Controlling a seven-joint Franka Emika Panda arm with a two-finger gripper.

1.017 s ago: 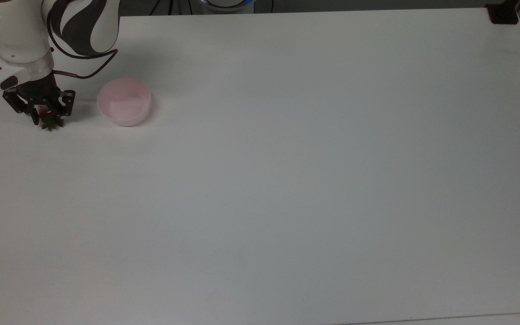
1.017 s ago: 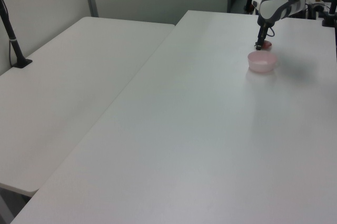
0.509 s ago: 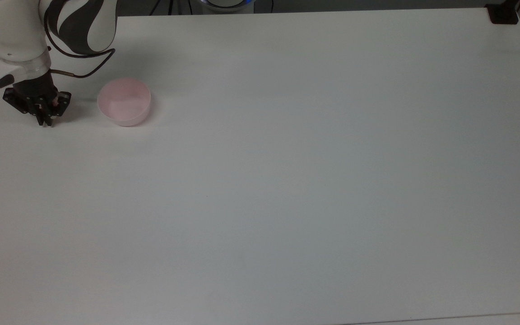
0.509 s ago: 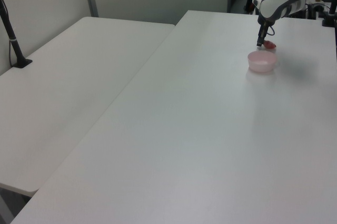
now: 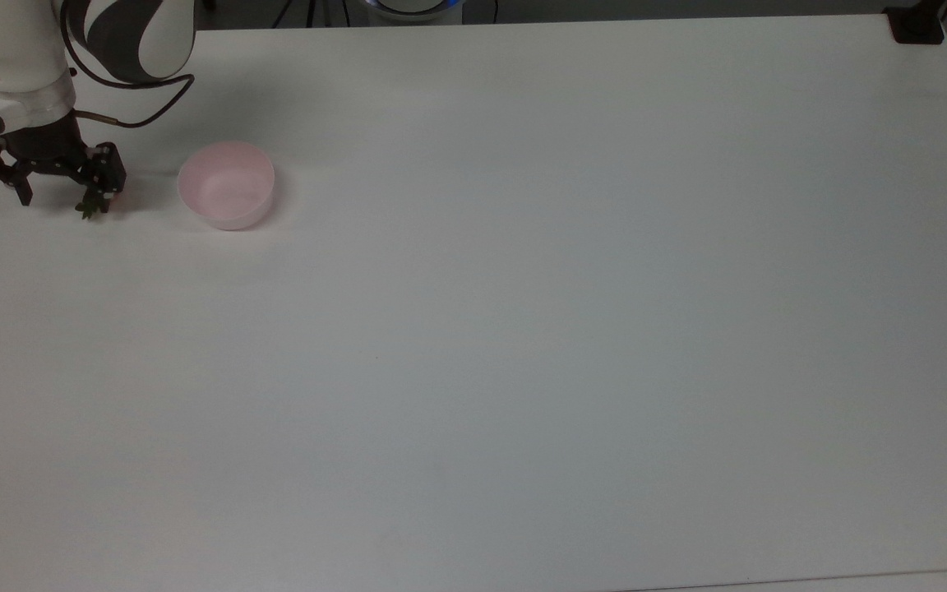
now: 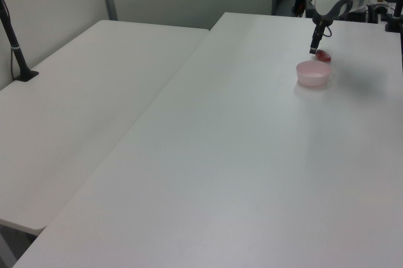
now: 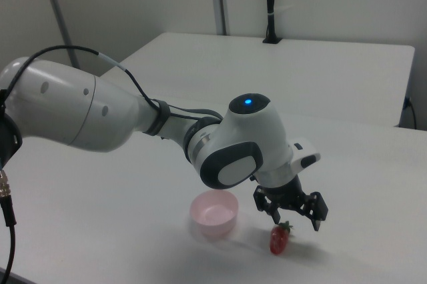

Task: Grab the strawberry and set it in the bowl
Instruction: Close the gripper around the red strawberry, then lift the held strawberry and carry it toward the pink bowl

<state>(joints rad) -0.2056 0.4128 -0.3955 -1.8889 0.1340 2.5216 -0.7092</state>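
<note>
Strawberry on the table, gripper open above it, bowl empty.

The gripper [image 7: 295, 218] hangs just over the strawberry [image 7: 279, 240] with its jaws spread wide and nothing held between them. The strawberry lies on the white table [image 5: 523, 329], near the far-left corner as the top view shows it, its green cap [image 5: 89, 208] turned toward the near edge. The pink bowl [image 5: 226, 195] stands upright just beside the strawberry, on the top view's right, apart from it, nothing inside. In the left view, the strawberry [image 6: 323, 55] sits just behind the bowl [image 6: 313, 73], under the gripper [image 6: 313, 49].
</note>
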